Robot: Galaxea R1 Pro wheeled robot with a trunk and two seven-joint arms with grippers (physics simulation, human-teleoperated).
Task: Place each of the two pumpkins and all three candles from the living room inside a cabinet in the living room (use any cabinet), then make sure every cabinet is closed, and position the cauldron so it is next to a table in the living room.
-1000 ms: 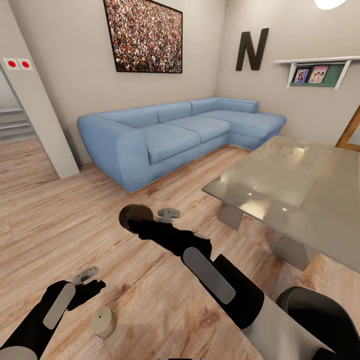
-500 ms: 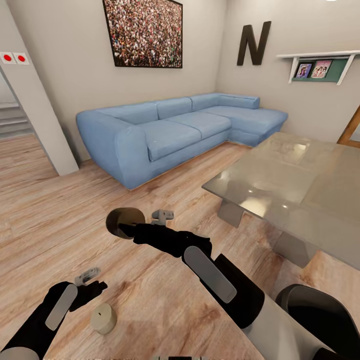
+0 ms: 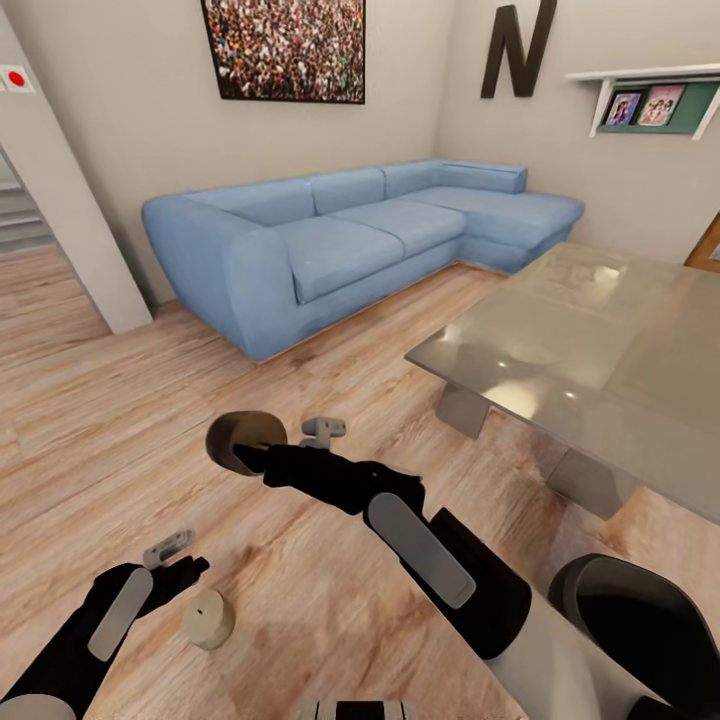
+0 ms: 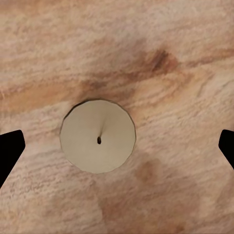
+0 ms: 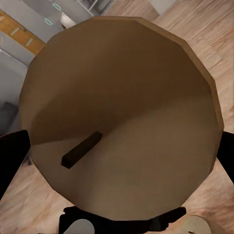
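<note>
The wood-plank floor (image 3: 120, 420) spans the room, with a blue L-shaped sectional sofa (image 3: 340, 240) against the far walls below a framed crowd photograph (image 3: 285, 48), a black letter N (image 3: 518, 45) and a wall shelf (image 3: 650, 95) with photos. The low coffee table (image 3: 600, 360), glossy grey top on angled grey legs, occupies the right of the head view, well apart from the sofa front. The black cauldron (image 3: 635, 620) sits at the lower right corner of the head view, near the table's nearest leg and partly cut off by the frame edge. The right arm extends forward over the floor; the right gripper (image 5: 122, 146) is closed on a tan candle (image 3: 240, 440), which is held off the floor with its flat wick end facing the wrist camera, where the dark wick (image 5: 80, 149) shows clearly and the dark fingers flank the candle on both sides. The left gripper (image 4: 117, 146) hangs above the floor with fingers spread wide and holding nothing; a second pale beige candle (image 4: 98, 136) stands upright on the floor below the finger tips, left of the middle between them in the left wrist view, untouched, beside the left gripper in the head view.
</note>
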